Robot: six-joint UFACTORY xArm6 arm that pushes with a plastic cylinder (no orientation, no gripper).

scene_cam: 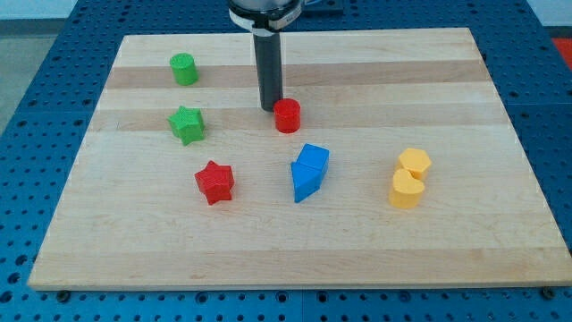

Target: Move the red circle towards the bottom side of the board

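Observation:
The red circle [287, 116] is a small red cylinder a little above the middle of the wooden board [465, 241]. My tip [268, 109] stands just to the view's left of it, at its upper left edge, touching or nearly touching it. The dark rod rises straight up from there to the view's top. A red star [214, 182] lies lower left of the red circle. Two blue blocks [309, 172], pressed together, lie just below the red circle and slightly to the right.
A green cylinder [184, 69] sits at the upper left and a green star [187, 124] below it. Two yellow blocks [409, 178] sit together at the right, one above the other. The board rests on a blue perforated table.

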